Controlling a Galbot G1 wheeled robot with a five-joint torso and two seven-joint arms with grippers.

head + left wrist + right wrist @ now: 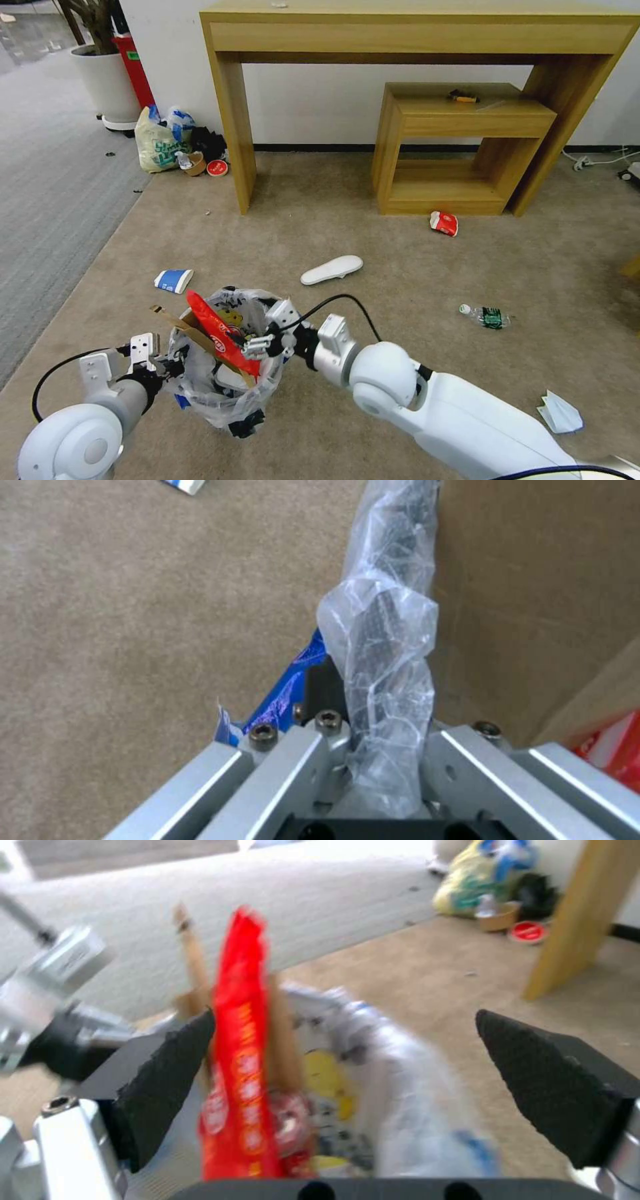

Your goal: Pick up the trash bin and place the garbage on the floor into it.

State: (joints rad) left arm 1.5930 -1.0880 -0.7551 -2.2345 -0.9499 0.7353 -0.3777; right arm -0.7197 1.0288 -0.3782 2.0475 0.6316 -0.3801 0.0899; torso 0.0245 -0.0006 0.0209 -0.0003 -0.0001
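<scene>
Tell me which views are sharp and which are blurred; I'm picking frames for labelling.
Head view: sharp, though the wooden table bows from wide-angle distortion. Left wrist view: fairly crisp on the trash bin rim clamped in the left gripper. Right wrist view: smeared across the red wrapper, while the open right gripper pads stay clearer.

Our arms white and glossy with ball-shaped joints, grey-silver wrist blocks, black cable looping off each wrist, left gripper (383, 760) of brushed aluminium bars with hex-socket screws, right gripper (373, 1080) with black textured wedge pads (543, 1085)
</scene>
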